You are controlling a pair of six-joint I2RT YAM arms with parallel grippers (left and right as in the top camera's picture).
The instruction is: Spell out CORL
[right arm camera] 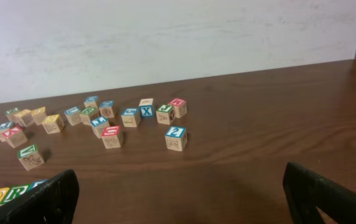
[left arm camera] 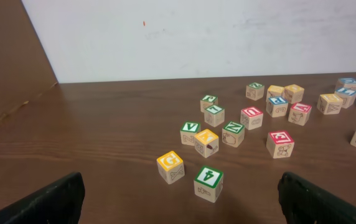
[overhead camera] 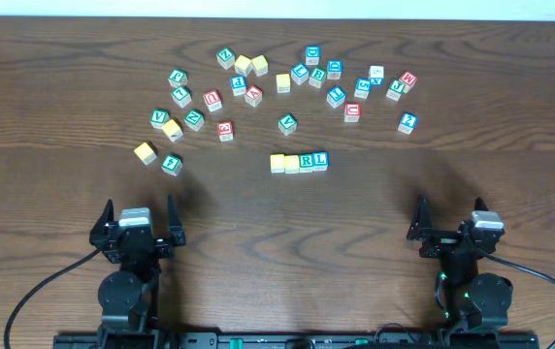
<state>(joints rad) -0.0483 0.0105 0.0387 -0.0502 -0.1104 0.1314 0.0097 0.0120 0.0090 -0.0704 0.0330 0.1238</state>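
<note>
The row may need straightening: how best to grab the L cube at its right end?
Come straight down on the L cube and pinch its near and far faces. Its left face seems to sit against the R cube, leaving no finger gap; the near and far sides stand clear.

Dark wood table [overhead camera: 287, 252], a touching row of four cubes [overhead camera: 299, 162] near its middle, loose alphabet cubes [overhead camera: 253, 95] scattered beyond

Dark wood table [overhead camera: 258, 252], white wall [left arm camera: 196, 37], perhaps brown side panel [left arm camera: 4, 56]

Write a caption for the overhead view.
Four-cube row ending R, L; loose alphabet cubes beyond; left claw and right claw open, empty.
</note>
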